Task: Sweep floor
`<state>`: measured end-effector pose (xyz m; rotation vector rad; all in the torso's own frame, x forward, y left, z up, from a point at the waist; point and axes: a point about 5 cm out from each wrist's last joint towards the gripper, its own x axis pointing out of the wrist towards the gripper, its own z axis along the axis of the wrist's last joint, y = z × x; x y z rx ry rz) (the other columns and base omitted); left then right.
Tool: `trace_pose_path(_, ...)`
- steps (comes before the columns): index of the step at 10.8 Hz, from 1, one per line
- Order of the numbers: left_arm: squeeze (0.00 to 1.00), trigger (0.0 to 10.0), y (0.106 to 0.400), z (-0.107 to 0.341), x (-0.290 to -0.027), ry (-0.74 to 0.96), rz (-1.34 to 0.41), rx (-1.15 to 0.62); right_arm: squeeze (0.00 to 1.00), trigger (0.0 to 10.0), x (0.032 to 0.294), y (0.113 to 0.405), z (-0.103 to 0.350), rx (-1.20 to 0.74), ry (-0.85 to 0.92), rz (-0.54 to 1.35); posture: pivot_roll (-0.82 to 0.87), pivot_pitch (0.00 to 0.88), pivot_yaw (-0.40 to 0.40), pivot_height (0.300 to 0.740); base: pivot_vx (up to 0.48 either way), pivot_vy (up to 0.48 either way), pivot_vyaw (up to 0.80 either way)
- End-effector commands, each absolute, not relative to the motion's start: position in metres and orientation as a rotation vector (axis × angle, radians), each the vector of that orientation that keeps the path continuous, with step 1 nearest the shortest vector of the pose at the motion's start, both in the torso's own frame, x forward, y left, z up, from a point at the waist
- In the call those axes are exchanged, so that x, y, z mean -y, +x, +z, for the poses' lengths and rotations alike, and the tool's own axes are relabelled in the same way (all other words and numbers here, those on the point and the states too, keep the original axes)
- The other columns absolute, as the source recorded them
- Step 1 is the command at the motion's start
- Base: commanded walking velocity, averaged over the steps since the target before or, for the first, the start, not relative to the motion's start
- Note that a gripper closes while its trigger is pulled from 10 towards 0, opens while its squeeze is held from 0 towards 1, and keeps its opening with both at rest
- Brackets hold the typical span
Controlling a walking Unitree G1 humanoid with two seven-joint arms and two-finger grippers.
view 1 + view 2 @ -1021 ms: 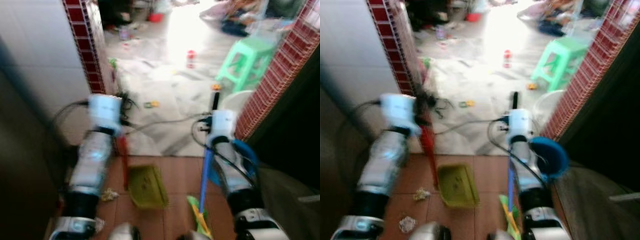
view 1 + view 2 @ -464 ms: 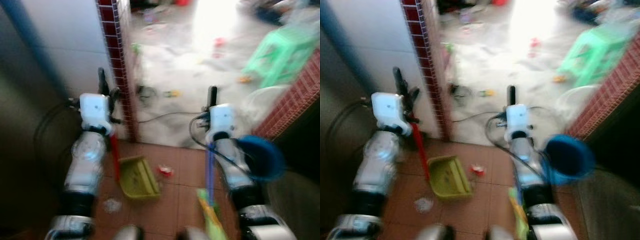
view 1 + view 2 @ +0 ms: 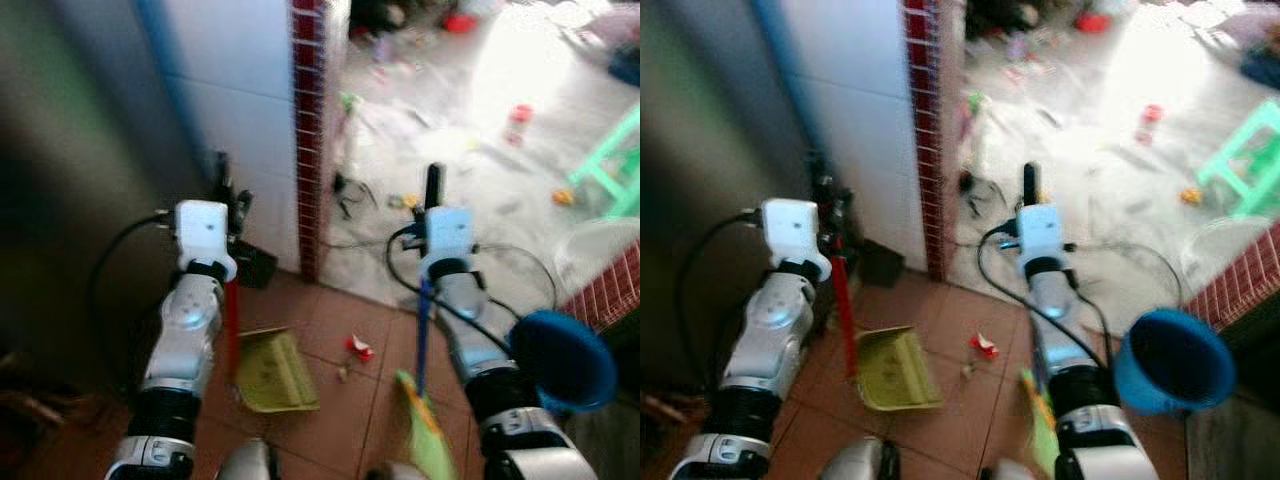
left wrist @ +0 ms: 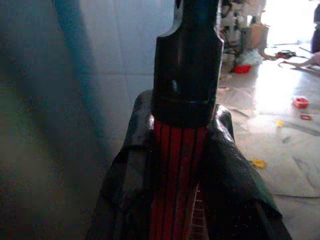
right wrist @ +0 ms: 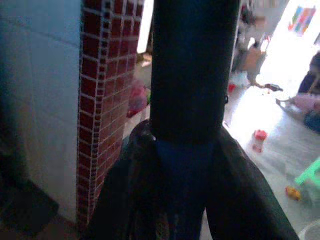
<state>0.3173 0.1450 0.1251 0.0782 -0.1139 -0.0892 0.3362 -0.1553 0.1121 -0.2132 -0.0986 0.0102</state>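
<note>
two grippers are each pinching a handle: left gripper (image 4: 186, 165) holding the green dustpan (image 3: 272, 372), right gripper (image 5: 187, 165) holding the blue broom (image 3: 422, 340) near red litter (image 3: 358, 347).

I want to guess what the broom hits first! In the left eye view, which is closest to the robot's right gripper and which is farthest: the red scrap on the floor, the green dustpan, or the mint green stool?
1. Red scrap: just beside the right gripper's arm, on the brown tiles.
2. Green dustpan: farther over, under the left arm.
3. Mint green stool: far off at the right edge.

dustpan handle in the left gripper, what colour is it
Red with a black end cap; the dustpan handle shows best in the left wrist view, clamped in the left gripper.
</note>
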Motion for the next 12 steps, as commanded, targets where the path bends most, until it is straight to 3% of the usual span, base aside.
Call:
trace_pose_path(1,0.00,10.0,0.320,0.138,-0.142,0.062,-0.093,0.180,0.00,10.0,0.153,0.344,0.137,0.200,-0.242,0.021,0.02,0.000,-0.006,0.740,0.000,0.000,0.00)
trace_pose_path(4,0.00,10.0,0.319,0.132,-0.126,0.044,-0.121,0.163,0.00,10.0,0.151,0.356,0.165,0.307,-0.325,0.077,0.02,0.018,-0.003,0.740,0.000,0.000,0.00)
trace_pose_path(12,0.00,10.0,0.321,0.101,-0.103,0.067,-0.135,0.045,0.00,10.0,0.128,0.353,0.188,0.442,-0.194,0.267,-0.01,0.087,0.004,0.740,0.000,0.000,0.00)
